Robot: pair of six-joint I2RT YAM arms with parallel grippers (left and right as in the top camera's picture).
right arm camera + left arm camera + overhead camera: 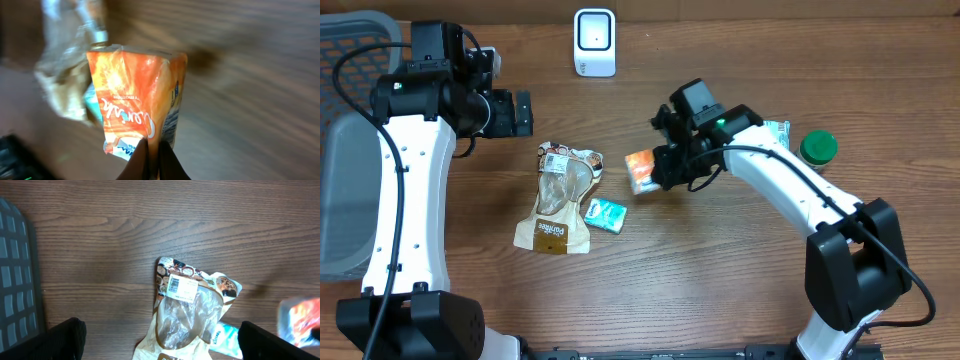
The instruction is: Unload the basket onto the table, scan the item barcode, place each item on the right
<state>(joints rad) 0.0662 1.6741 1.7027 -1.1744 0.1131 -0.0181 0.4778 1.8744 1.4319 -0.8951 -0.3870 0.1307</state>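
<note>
Far left, a grey plastic basket with a slotted wall sits at the edge of the wood-grain table. Just beside it the left claw hangs with its two dark fingers spread wide apart, gripping nothing. Below it lies a crinkled snack bag, clear film in the middle and brown printed ends, with a white barcode label facing up near its top. A small teal tissue pack, soft and flat, touches the bag's right side.

Next along is the orange packet, glossy and creased, roughly rectangular, with white lettering. The right claw has its fingertips pressed together on the packet's lower edge, so the packet sticks out leftward from the claw. It is clear of the wood. The white, boxy scanner stands at the table's back edge, well apart from the packet. Far right there is a green-lidded jar.
</note>
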